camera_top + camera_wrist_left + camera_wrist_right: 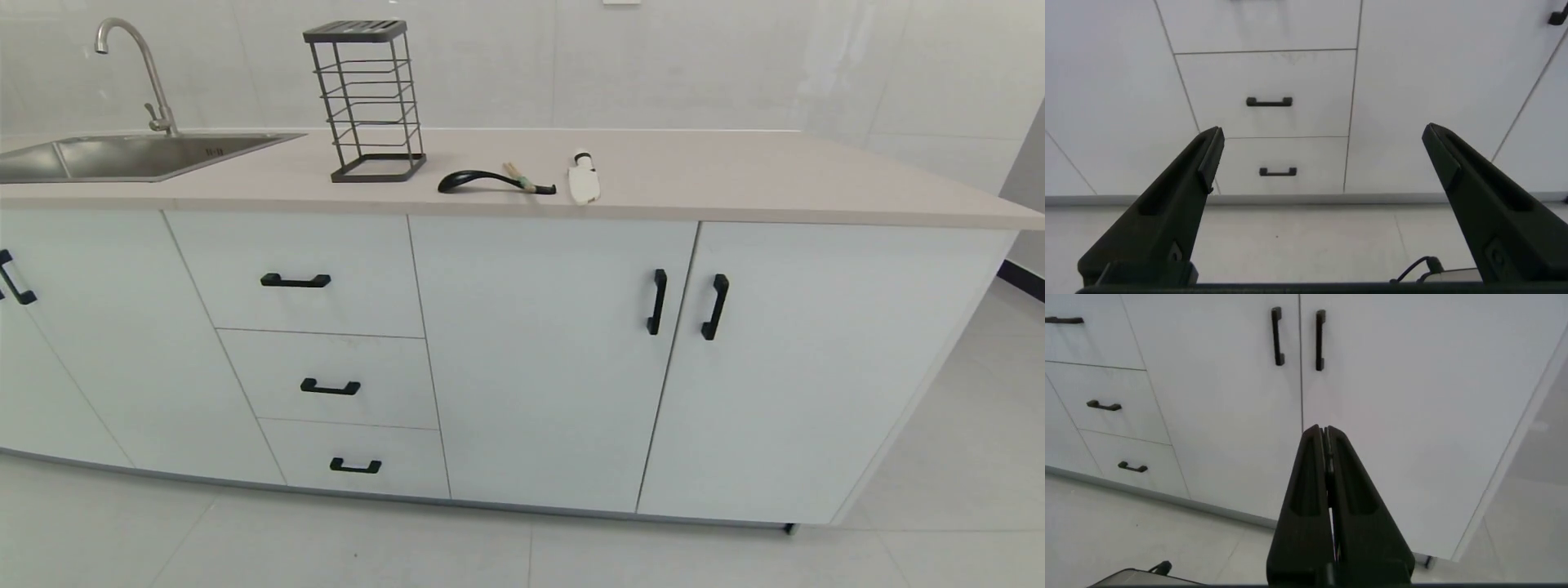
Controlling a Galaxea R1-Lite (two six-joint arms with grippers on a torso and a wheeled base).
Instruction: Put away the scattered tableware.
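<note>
On the beige countertop [735, 175] lie a black ladle-like spoon [482, 180], a pair of wooden chopsticks [520, 177] crossing its handle, and a white knife-like utensil [583, 180] just to their right. A black wire utensil rack [369, 98] stands to their left. My left gripper [1323, 143] hangs low in front of the drawers, its fingers wide open and empty. My right gripper [1324, 437] is shut with nothing in it, low before the cabinet doors.
A steel sink [131, 155] with a tap [139, 69] sits at the counter's left end. Below are three drawers [326, 335] and cabinet doors with black handles [686, 304]. Pale tiled floor [408, 547] lies open in front of the cabinets.
</note>
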